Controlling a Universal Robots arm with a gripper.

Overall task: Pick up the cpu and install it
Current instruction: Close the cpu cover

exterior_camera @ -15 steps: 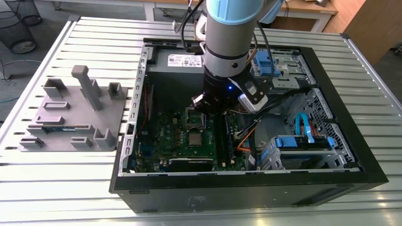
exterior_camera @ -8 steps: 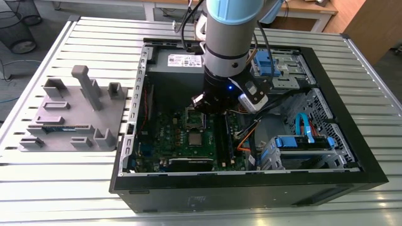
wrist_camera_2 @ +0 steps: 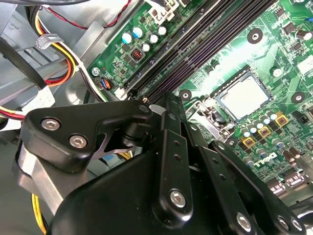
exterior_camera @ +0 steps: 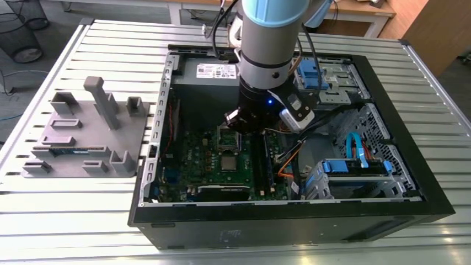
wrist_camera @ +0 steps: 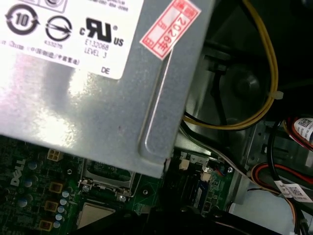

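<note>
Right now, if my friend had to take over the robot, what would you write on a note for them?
The gripper hangs inside the open computer case, low over the motherboard and close to the socket.
The cpu lies flat in that socket, shiny top up, apart from the gripper.
Done: the cpu looks placed in the socket.
Left: the pictures don't settle whether the socket's clamp is closed over the cpu, so check that.

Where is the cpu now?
The cpu lies in its socket on the motherboard, at the exterior view's left of the memory slots.
</note>
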